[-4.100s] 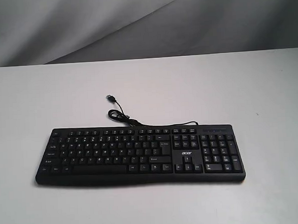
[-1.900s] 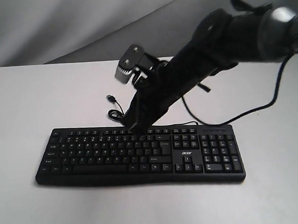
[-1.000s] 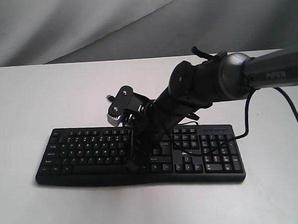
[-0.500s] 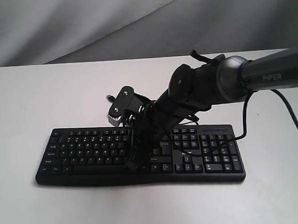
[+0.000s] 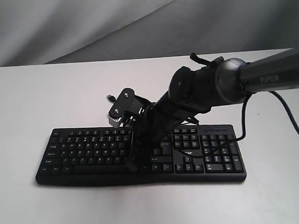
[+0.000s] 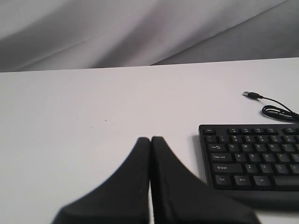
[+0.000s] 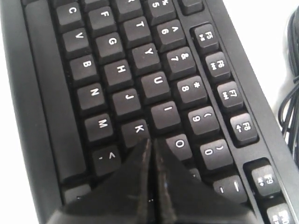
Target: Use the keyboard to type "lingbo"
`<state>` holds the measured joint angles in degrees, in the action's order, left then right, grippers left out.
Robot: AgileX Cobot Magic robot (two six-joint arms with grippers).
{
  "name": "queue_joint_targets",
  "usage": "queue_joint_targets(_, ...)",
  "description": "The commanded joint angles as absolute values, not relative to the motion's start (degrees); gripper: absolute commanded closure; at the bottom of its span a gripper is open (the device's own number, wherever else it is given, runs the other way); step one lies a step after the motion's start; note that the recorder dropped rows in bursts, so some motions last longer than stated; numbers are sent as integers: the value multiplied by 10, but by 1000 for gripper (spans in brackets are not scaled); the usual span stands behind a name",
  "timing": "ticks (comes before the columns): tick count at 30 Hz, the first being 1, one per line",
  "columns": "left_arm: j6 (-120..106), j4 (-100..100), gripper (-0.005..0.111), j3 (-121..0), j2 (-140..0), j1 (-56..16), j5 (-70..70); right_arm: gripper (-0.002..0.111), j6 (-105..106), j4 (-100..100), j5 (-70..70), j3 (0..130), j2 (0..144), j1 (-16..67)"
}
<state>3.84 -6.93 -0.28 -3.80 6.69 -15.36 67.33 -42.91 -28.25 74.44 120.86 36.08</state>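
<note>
The black keyboard (image 5: 86, 150) lies flat around the middle of the table in view, its number pad to the right. My right gripper (image 5: 132, 167) reaches across from the right and points steeply down at the key rows right of the middle. It is shut with nothing in it. In the right wrist view its closed tips (image 7: 150, 140) sit just below the K key (image 7: 138, 129) and beside the O key (image 7: 179, 143), hiding the key beneath. Off the keyboard's (image 6: 252, 154) left end, my left gripper (image 6: 150, 139) stays shut and empty over the bare table. It does not show in the exterior view.
The thin USB cable (image 5: 120, 113) coils behind the keyboard, its plug (image 5: 110, 98) lying loose on the white table (image 5: 38, 97). The right arm's own black cable (image 5: 250, 111) hangs over the number pad side. A grey cloth backdrop rises behind the table.
The right arm came in from the right and lowered its shut gripper onto the keys. Over the last second it has barely moved.
</note>
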Motion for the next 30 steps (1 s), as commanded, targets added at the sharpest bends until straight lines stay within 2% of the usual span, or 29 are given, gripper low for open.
queue_joint_targets(1, 40, -67, 106, 0, -40, 67, -150, 108, 676, -431, -286, 747, 1189, 361)
queue_joint_targets(6, 40, -67, 106, 0, -40, 67, -150, 108, 676, -435, -256, 751, 1176, 372)
queue_joint_targets(14, 40, -67, 106, 0, -40, 67, -150, 108, 667, -441, -284, 807, 1214, 376)
queue_joint_targets(30, 40, -67, 106, 0, -40, 67, -150, 108, 654, -426, -285, 807, 1224, 376)
